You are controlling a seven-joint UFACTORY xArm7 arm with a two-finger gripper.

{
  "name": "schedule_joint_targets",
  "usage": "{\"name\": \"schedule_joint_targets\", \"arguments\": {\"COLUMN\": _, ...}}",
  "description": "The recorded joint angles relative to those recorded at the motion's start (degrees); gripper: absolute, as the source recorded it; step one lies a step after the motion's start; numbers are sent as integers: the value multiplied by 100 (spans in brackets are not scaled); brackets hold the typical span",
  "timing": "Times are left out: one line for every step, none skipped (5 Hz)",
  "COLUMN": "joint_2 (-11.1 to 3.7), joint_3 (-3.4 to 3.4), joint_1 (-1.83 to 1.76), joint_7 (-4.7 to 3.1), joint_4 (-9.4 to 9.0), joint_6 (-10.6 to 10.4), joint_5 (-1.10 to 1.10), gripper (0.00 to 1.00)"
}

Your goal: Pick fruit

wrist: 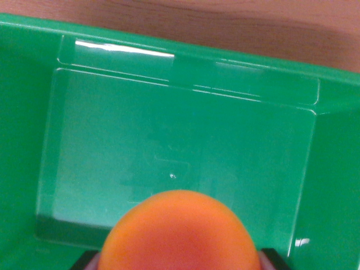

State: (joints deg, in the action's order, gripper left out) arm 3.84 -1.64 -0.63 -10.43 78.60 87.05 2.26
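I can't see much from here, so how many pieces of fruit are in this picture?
1. An orange fruit sits at the bottom centre, close to the camera, above the green bin. Its lower part is cut off, and more could be hidden behind it.

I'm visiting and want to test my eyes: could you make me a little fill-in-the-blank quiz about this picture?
1. The bin is coloured ____.
2. The round fruit at the bottom edge of the wrist view is coloured ____.
3. Apart from a small speck, the floor of the bin holds ____.
4. Beyond the bin's far rim lies a brown surface that looks like ____.

Missing words: green; orange; nothing; wood
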Motion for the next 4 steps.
{"name": "schedule_joint_targets", "arguments": {"joint_2": 50, "joint_3": 1, "joint_1": -1, "joint_7": -4, "joint_4": 92, "joint_6": 142, "joint_5": -1, "gripper": 100}}
{"name": "schedule_joint_targets", "arguments": {"joint_2": 50, "joint_3": 1, "joint_1": -1, "joint_7": -4, "joint_4": 92, "joint_6": 142, "joint_5": -1, "gripper": 100}}
{"name": "schedule_joint_targets", "arguments": {"joint_2": 89, "joint_3": 1, "joint_1": -1, "joint_7": -8, "joint_4": 164, "joint_6": 253, "joint_5": -2, "gripper": 100}}
{"name": "schedule_joint_targets", "arguments": {"joint_2": 89, "joint_3": 1, "joint_1": -1, "joint_7": -8, "joint_4": 164, "joint_6": 253, "joint_5": -2, "gripper": 100}}
